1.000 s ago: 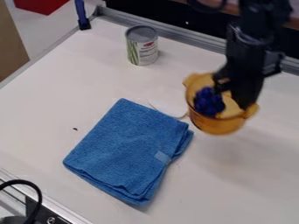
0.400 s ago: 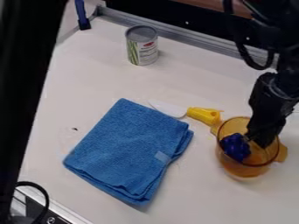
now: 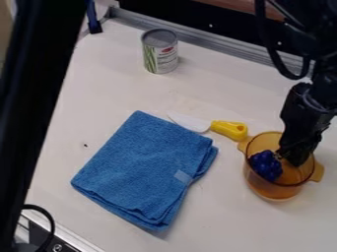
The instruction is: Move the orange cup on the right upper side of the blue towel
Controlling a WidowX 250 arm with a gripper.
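The cup [image 3: 268, 189] is upright on the desk [image 3: 105, 91], right of the towel [image 3: 141, 170] and apart from it, about level with its upper right part. A second ago it was nearer the towel's upper right corner, hiding the yellow handle of the knife [image 3: 229, 129]; it has since gone rightward and toward the camera, and the handle has come into sight. From the last frame to this one it has hardly shifted, so the placing looks all but done, with backing out the likely step left. The gripper [image 3: 289, 155] is down inside the cup, beside the blue grapes [image 3: 266, 165]; whether it grips the wall I cannot tell. If it does, lifting without letting go could drag or tip the cup. The knife's blade lies by the towel's upper edge. Farther off is the can [image 3: 160, 51], upright, unmoved.
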